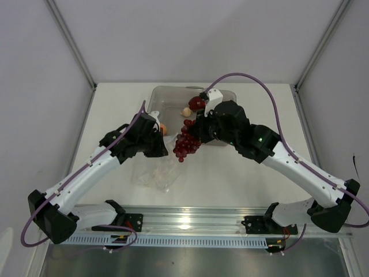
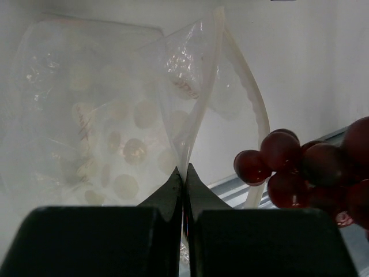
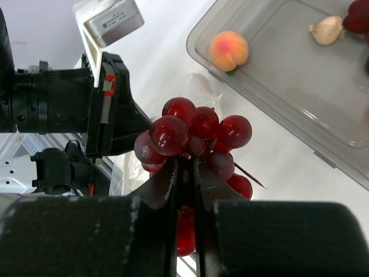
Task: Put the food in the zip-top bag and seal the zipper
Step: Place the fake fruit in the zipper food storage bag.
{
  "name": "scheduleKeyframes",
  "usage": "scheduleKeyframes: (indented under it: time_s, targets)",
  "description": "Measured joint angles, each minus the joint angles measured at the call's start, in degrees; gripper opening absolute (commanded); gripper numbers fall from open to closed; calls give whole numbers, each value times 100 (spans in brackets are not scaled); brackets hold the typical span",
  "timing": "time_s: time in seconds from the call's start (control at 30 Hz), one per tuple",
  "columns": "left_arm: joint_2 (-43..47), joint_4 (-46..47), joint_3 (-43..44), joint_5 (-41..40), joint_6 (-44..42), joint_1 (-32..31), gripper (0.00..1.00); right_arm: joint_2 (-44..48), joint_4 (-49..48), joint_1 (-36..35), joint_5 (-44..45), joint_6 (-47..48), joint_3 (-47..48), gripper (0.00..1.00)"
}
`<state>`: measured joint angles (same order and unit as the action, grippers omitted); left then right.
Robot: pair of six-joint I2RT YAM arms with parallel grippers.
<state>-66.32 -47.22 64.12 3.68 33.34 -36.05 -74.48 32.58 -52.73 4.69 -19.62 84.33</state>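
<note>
The clear, crinkly bag [image 2: 104, 115] is hard to make out, its edge pinched in the left gripper [image 2: 184, 173], while the right gripper [image 3: 185, 167] clamps glossy dark-red grapes [image 3: 173, 134]

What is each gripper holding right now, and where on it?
Left gripper pinches the bag at its mouth edge; right gripper grips the grape bunch mid-cluster, likely its stem.

No writing is legible. The label [image 3: 115, 22] on the white box [image 3: 85, 32], upper left of the right wrist view, is blurred. The reddish print [image 2: 184, 86] on the bag [image 2: 86, 104] is blurred too.
</note>
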Motion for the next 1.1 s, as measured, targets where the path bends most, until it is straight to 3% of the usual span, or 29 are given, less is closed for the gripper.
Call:
scheduleKeyframes:
  time_s: [0.9,1.0,1.1]
  targets:
    - [531,385,-55,866,74,24,0,-964,-22,-911,673,-575,-326,1]
    - [525,387,-81,922,109,24,1,-1047,-20,-938,752,-658,-321,5]
    - [527,404,-92,957,116,26,1,-1147,-9,-955,796,-739,-321,16]
